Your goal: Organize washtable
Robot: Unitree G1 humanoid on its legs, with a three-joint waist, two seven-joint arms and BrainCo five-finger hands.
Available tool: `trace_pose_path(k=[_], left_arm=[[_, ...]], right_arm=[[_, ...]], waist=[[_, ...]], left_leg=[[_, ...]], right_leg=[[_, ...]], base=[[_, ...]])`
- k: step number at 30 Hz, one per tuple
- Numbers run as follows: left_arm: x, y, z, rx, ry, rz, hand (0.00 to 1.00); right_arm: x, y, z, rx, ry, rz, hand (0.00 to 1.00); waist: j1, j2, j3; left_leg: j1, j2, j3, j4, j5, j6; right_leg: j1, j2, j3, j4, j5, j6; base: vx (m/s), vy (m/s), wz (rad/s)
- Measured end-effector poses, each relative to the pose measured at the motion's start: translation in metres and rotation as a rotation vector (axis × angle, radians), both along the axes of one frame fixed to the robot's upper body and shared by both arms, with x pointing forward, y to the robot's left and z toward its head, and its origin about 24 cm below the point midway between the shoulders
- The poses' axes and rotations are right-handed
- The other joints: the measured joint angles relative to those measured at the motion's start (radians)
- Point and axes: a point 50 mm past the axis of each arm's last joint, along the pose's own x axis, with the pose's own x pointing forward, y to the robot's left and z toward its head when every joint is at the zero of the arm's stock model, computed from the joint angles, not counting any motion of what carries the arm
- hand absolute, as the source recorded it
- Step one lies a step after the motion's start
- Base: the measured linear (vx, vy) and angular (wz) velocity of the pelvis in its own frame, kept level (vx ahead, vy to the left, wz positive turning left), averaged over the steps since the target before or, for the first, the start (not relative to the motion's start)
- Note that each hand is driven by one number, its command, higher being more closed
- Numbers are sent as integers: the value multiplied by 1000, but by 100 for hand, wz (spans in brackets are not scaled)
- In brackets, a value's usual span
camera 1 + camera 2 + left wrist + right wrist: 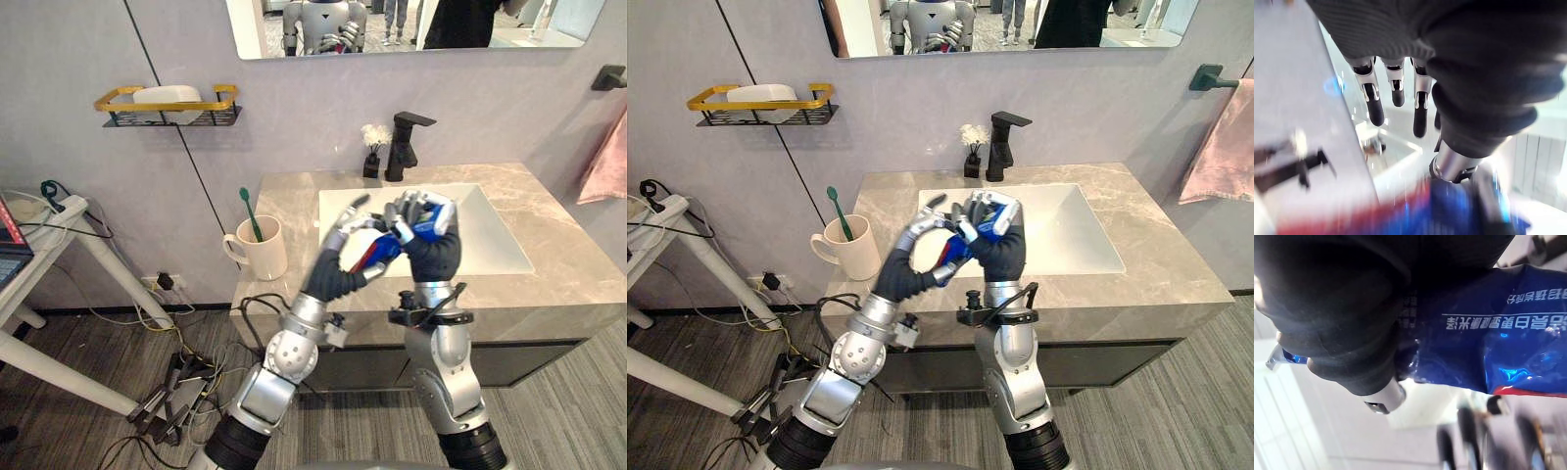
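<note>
Toothpaste tube [384, 247], blue with a red and white end, held up in the air between both hands, above the front edge of the washtable [294, 196] and just short of the sink basin [490, 245]

Long axis slanted: red and white end low and toward the robot's left, blue end higher and toward its right. Tube lies roughly crosswise in front of the robot, not upright

Right hand [431, 245]: forearm standing near vertical, wrist up, fingers curled over the blue half of the tube and clamping it. In the right wrist view the blue skin of the tube lies close against the dark cover

Left hand [341, 240]: arm coming up at a slant from lower left, palm turned toward the tube's red and white end. Fingers [1374, 105] straight and fanned apart, pointing up and away, not wrapped round anything. Low end of tube sits at the palm; cannot tell whether the thumb touches it

On the counter's left part: cream mug [263, 253] with a green toothbrush [249, 213] standing in it, leaning. Behind the basin: black faucet [404, 145], small dark vase of white flowers [373, 147] just beside it. Wall shelf with gold rim [167, 101] up left, pink towel [602, 162] at far right
</note>
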Motion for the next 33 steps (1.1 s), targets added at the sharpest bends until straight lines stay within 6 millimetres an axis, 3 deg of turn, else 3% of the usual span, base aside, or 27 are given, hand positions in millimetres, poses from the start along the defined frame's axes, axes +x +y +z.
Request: trace_pose_path(k=[1,3,5,9,13,19,23,26,31,33], left_arm=[[0,5,3,-10,-11,25,0],[-2,38,21,-57,-105,177,0],[-8,50,29,-61,-151,231,0],[-18,62,45,-88,-241,290,0],[-27,86,56,-77,-325,453,0],[-41,115,66,-56,-416,668,0],[-47,132,57,-48,-373,783,0],[-51,136,45,-54,-312,833,0],[-63,142,9,-43,-104,901,0],[-65,144,-20,-13,55,900,0]], right_arm=[[0,-3,-1,3,3,-16,100],[0,-27,-4,13,19,-126,100],[-1,-36,-4,18,22,-167,100],[-1,-43,-4,1,20,-191,100],[-2,-53,-4,1,19,-234,100],[-2,-71,4,-2,-14,-311,100],[9,-68,37,-31,-151,-284,100],[13,-69,62,-32,-265,-285,100],[18,-71,96,3,-397,-255,100],[23,-72,111,58,-444,-202,100]], waist=[[0,0,0],[3,6,4],[3,11,6],[1,11,6],[4,10,8],[30,0,16],[37,-15,31],[77,-46,51],[121,-98,81],[149,-122,89]], left_leg=[[0,0,-1,0,0,0],[0,-4,-5,0,0,0],[0,-8,-9,-2,1,1],[3,-17,-29,-20,13,8],[14,-26,-53,-24,14,8],[14,-35,-89,-36,20,8],[7,-45,-141,-38,37,13],[-6,-46,-178,-38,47,9],[-8,-61,-251,-57,70,9],[-22,-68,-273,-60,70,9]], right_leg=[[0,0,-1,0,0,0],[2,-2,-4,0,-2,2],[3,-7,-8,1,-4,5],[8,-19,-31,1,-8,10],[28,-23,-56,1,-16,11],[37,-36,-95,9,-30,12],[53,-40,-144,19,-41,14],[57,-40,-186,21,-42,14],[69,-52,-257,49,-75,18],[66,-56,-283,51,-81,24]], base=[[-11,-4,14],[-9,0,6],[2,11,8],[12,15,16],[5,-1,19],[-18,-3,20],[1,-21,35],[-17,-26,41],[-27,-29,51],[-31,-4,34]])
